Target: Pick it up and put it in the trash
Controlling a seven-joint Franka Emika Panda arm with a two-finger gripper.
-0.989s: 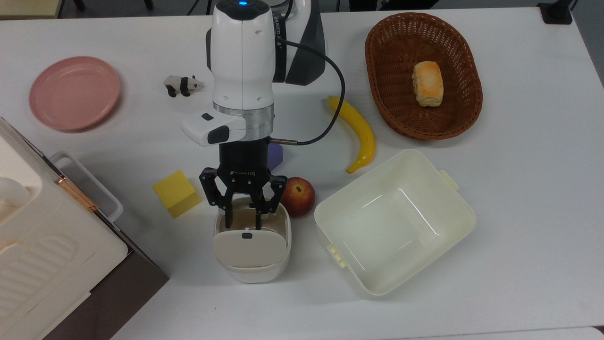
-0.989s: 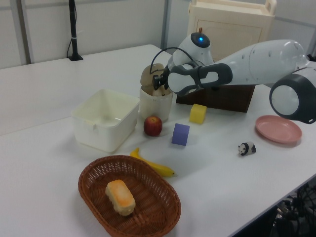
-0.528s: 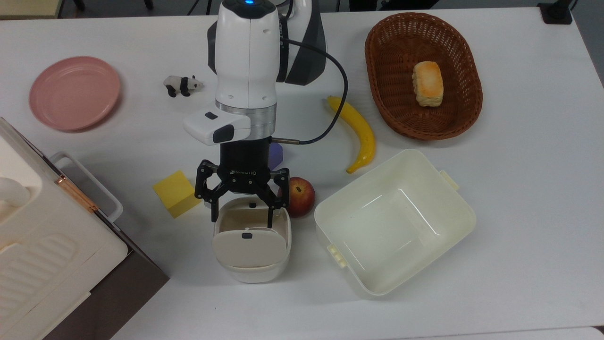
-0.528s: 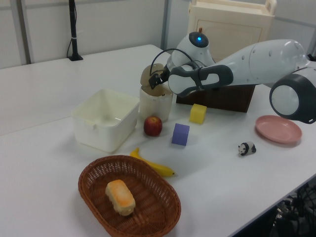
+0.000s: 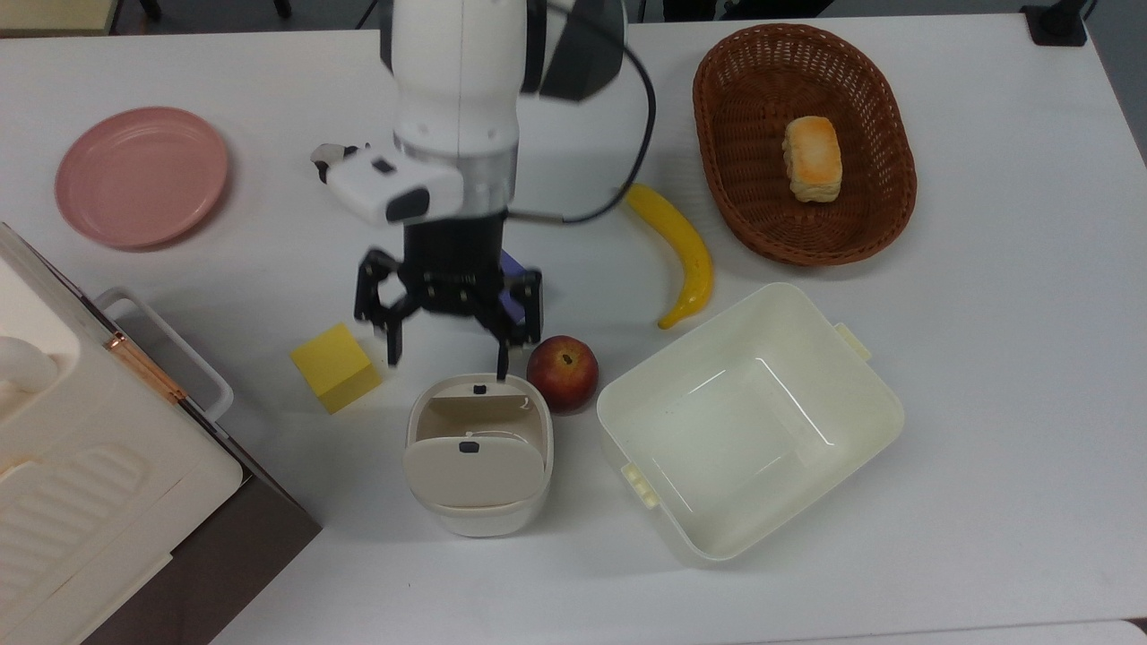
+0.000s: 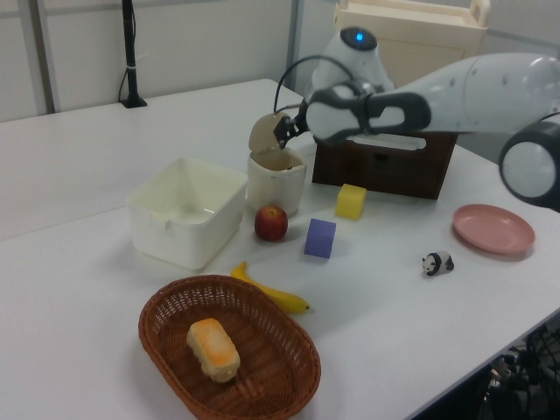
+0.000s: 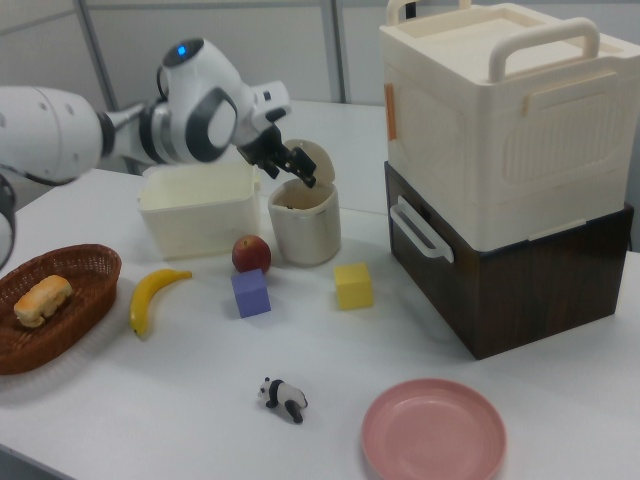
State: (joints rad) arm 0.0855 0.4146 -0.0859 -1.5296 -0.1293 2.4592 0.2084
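The trash (image 5: 479, 518) is a small cream bin with its flap lid tipped open, standing near the table's front; it also appears as the trash (image 6: 278, 185) and the trash (image 7: 305, 238). The crumpled paper is hidden from view; the bin's brownish inside shows nothing I can make out. My gripper (image 5: 448, 363) hangs open and empty above the bin's back rim, fingers spread wide. From the sides, the gripper (image 6: 284, 131) and gripper (image 7: 297, 168) hover just over the bin's mouth, clear of the lid.
A red apple (image 5: 563, 373) touches the bin's right side, a yellow cube (image 5: 336, 367) lies to its left, and a purple cube (image 5: 518, 291) sits under the wrist. A cream tub (image 5: 762, 292), banana (image 5: 683, 251), bread basket (image 5: 717, 63), pink plate (image 5: 142, 175), panda (image 5: 327, 154) and stacked boxes (image 5: 81, 466) surround them.
The gripper was about half open down in the bin's opening, then spread its fingers, and has since risen and pulled back from the bin.
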